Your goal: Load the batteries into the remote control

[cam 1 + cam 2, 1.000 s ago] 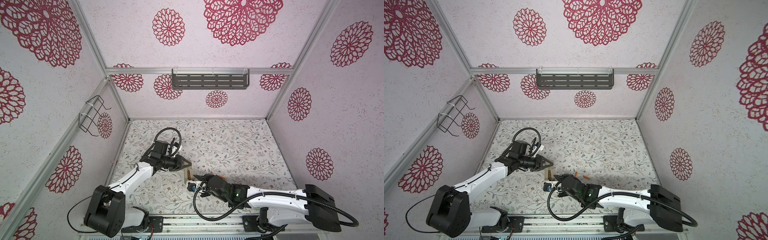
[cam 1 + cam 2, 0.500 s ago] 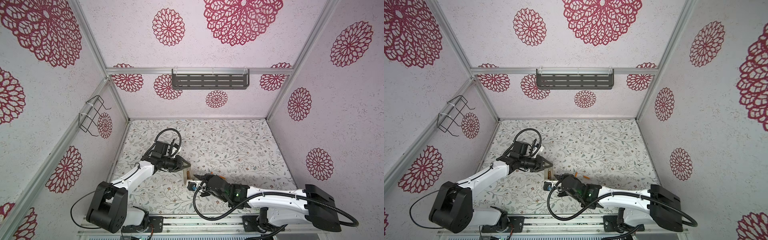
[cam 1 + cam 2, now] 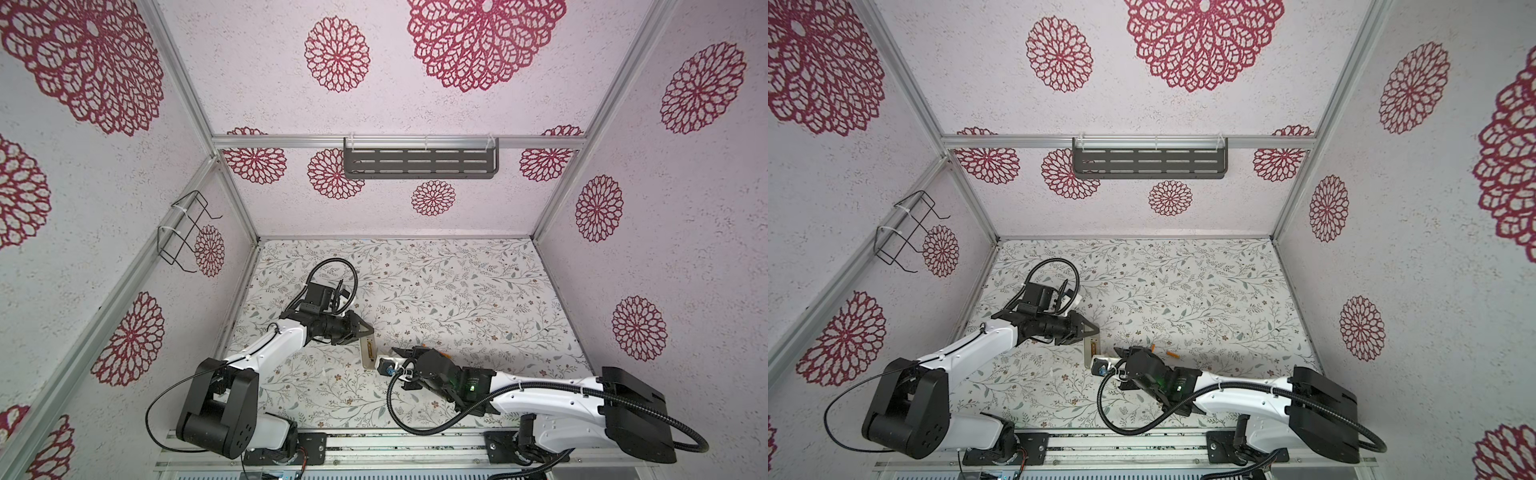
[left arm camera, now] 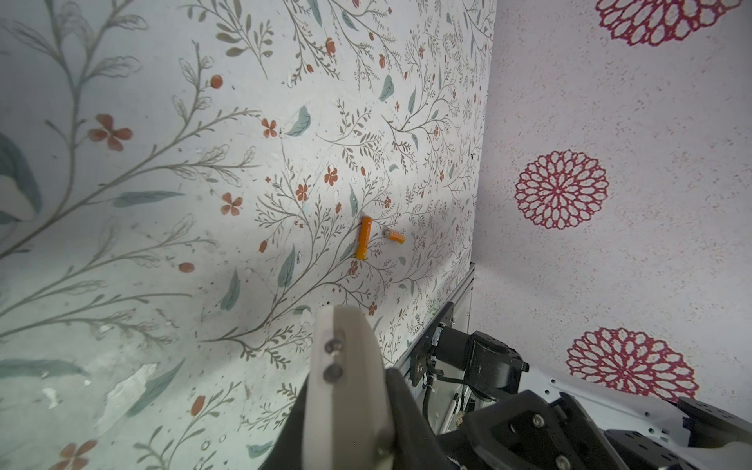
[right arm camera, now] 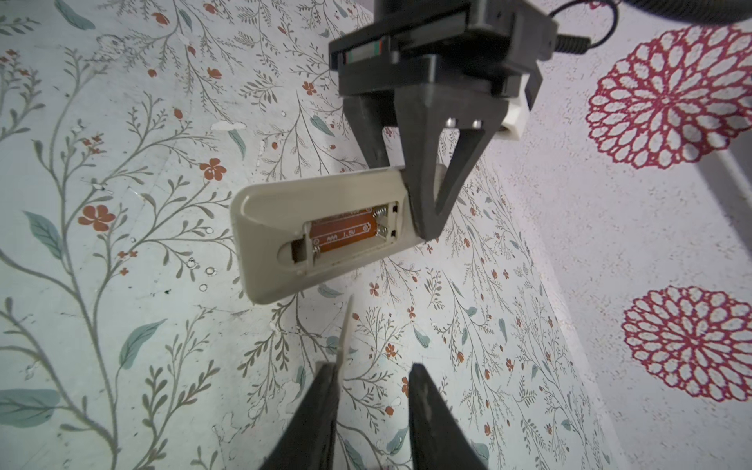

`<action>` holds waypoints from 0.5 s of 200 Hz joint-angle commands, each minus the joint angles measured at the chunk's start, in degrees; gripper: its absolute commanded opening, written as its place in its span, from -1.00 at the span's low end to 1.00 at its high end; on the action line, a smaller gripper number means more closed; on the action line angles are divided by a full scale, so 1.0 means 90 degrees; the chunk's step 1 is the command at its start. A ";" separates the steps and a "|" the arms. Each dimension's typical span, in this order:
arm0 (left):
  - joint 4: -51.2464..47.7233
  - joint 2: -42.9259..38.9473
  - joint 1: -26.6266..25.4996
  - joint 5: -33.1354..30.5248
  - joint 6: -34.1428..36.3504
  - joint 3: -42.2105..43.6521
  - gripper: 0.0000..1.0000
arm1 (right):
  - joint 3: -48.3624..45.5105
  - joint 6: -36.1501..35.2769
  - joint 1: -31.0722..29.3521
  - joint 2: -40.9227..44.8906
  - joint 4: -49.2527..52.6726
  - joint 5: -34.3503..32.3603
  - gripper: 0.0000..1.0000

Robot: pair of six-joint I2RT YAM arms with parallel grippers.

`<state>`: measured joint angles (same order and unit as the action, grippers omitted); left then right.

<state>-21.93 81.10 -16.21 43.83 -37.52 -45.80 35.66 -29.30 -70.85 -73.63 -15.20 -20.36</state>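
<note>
Clamping the remote by one end, the left jaws aim its empty compartment at the right jaws, slightly apart with a beige sliver at one finger, grip unclear, while both batteries lie on the bench just behind that nearer arm.

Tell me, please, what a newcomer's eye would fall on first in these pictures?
Most striking is the remote control, gripped at one end by the left end effector, its beige back facing the right wrist camera with the battery bay open and empty. Next come the two orange batteries, lying loose and close together on the floral table, not yet loaded.
</note>
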 commanded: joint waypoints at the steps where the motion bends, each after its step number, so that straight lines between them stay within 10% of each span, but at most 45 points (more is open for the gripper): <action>1: -0.0165 0.0107 0.0129 -0.0157 0.0226 -0.0214 -1.00 | -0.0014 0.0236 0.0097 -0.0047 -0.0198 0.0098 -0.34; 100: -0.0471 0.0031 0.0307 -0.0484 0.0379 -0.0264 -1.00 | 0.0006 0.0750 0.0417 0.0193 0.0037 0.0131 -0.35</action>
<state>-25.36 82.19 -14.24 40.16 -35.81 -46.68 35.00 -26.20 -67.70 -74.46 -15.16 -18.63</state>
